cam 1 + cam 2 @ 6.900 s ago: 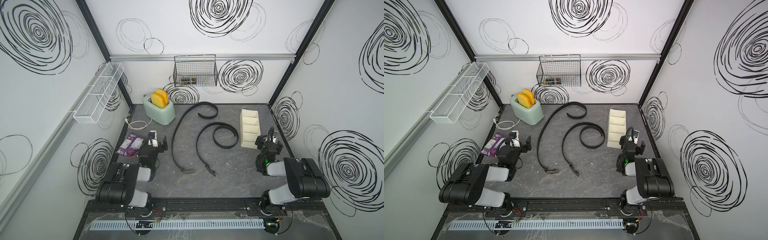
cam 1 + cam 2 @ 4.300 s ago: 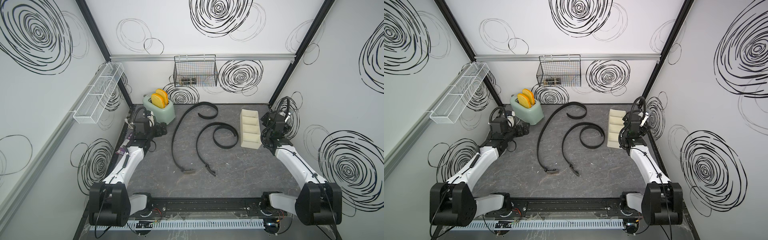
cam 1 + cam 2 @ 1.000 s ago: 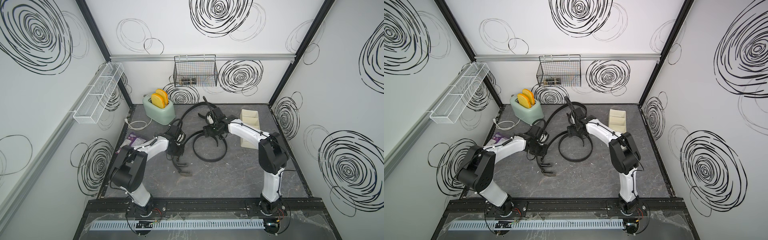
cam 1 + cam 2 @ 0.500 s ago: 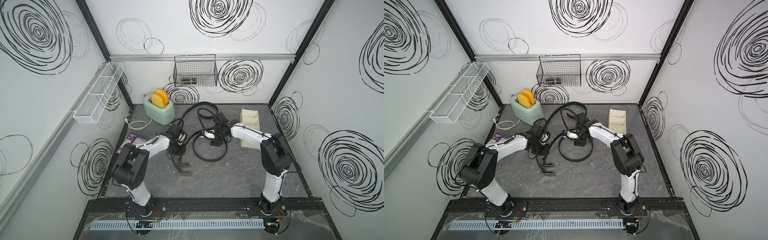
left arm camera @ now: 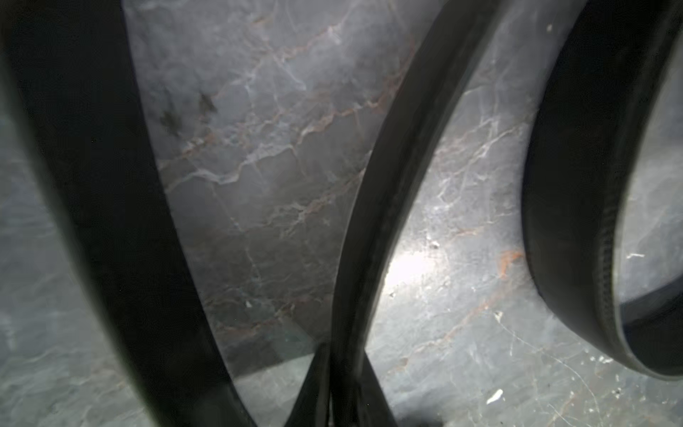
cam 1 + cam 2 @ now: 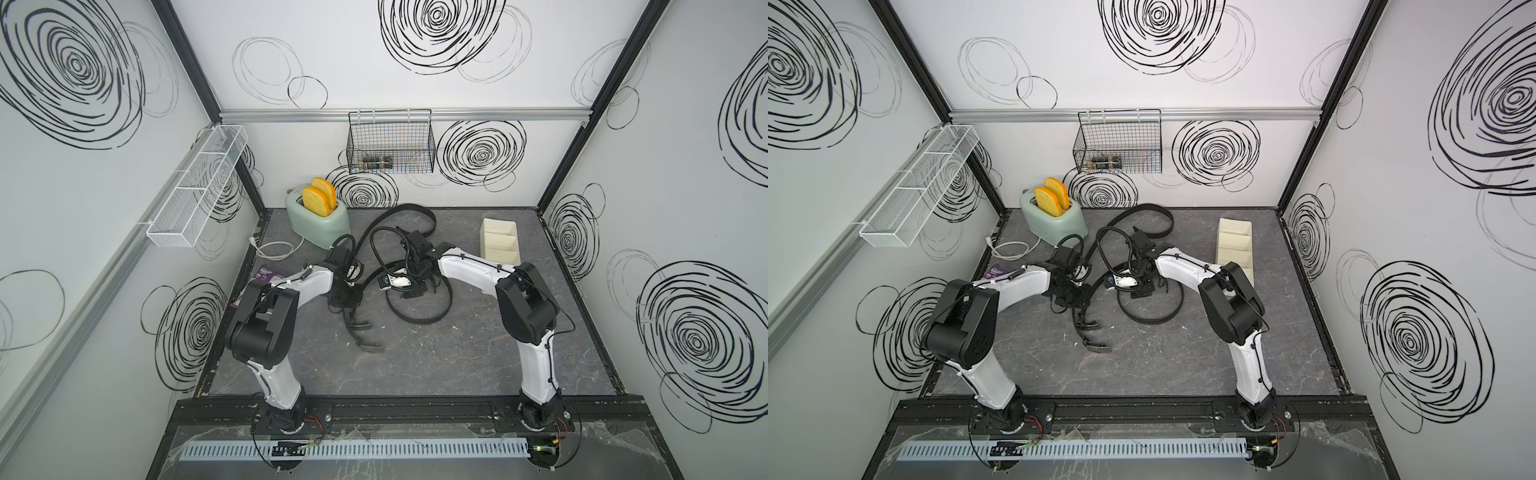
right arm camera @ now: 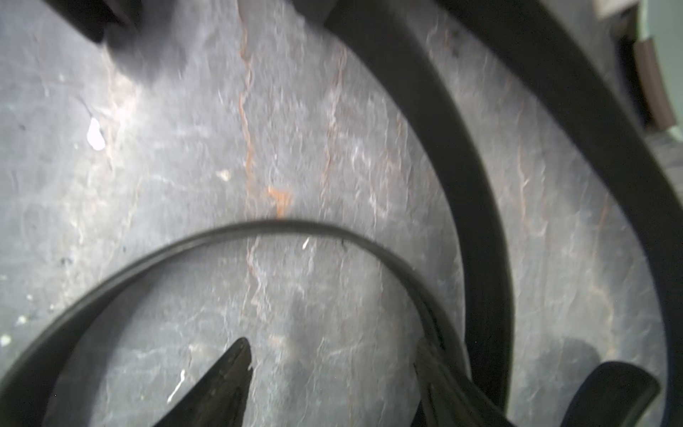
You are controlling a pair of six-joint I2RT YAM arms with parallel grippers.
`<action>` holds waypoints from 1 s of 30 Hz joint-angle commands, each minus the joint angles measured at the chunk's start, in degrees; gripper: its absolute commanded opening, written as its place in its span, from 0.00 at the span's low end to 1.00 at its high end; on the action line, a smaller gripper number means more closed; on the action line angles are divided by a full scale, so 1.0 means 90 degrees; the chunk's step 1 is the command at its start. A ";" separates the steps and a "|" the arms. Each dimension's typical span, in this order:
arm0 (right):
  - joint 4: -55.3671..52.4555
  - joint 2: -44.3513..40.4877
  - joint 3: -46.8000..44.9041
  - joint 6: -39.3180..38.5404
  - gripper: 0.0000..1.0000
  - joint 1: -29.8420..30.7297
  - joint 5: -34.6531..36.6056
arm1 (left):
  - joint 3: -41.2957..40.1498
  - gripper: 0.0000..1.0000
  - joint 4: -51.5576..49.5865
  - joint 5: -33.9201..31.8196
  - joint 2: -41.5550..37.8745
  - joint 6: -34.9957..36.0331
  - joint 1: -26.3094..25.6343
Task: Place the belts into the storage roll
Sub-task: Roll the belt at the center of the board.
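Two black belts lie on the grey floor. The long belt (image 6: 417,209) arcs from the back to its buckle (image 6: 371,348) in front. My left gripper (image 6: 347,297) (image 5: 340,369) is shut on the other belt's strap (image 5: 388,185), which stands on edge between the jaws. That belt (image 6: 420,320) (image 6: 1152,320) forms a loop in the middle. My right gripper (image 6: 409,286) (image 7: 332,349) hovers low over that loop, open, with the belt's edge (image 7: 258,223) curving past one fingertip (image 7: 430,355). The cream storage roll (image 6: 500,245) (image 6: 1235,243) stands at the back right, apart from both grippers.
A mint toaster (image 6: 318,218) holding toast stands at the back left, with a white cord (image 6: 274,249) and a purple packet (image 6: 266,274) beside it. A black wire basket (image 6: 390,145) hangs on the back wall and a white mesh shelf (image 6: 195,191) on the left wall.
My right gripper has moved forward and left over the looped belt, and its jaws have narrowed a little. The left gripper has stayed shut on the looped belt.
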 commanded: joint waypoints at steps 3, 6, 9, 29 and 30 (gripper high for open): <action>0.0217 0.0318 0.0398 -0.0100 0.72 0.0021 0.0113 | 0.0126 0.15 -0.0057 0.0168 -0.0019 0.0019 -0.0003; 0.0301 0.0411 0.0512 -0.0093 0.72 0.0026 0.0143 | 0.0116 0.15 -0.0050 0.0209 -0.0014 0.0019 -0.0010; 0.0294 0.0593 0.0652 -0.0071 0.72 0.0026 0.0194 | 0.0107 0.15 -0.0046 0.0265 0.0007 0.0002 -0.0006; 0.0260 0.1333 0.0858 0.0199 0.27 -0.0051 0.0153 | -0.0057 0.14 -0.0028 0.0503 -0.0042 -0.0040 0.0082; 0.0256 0.1294 0.0803 0.0192 0.24 -0.0078 0.0162 | -0.0074 0.14 -0.0018 0.0493 -0.0048 -0.0040 0.0085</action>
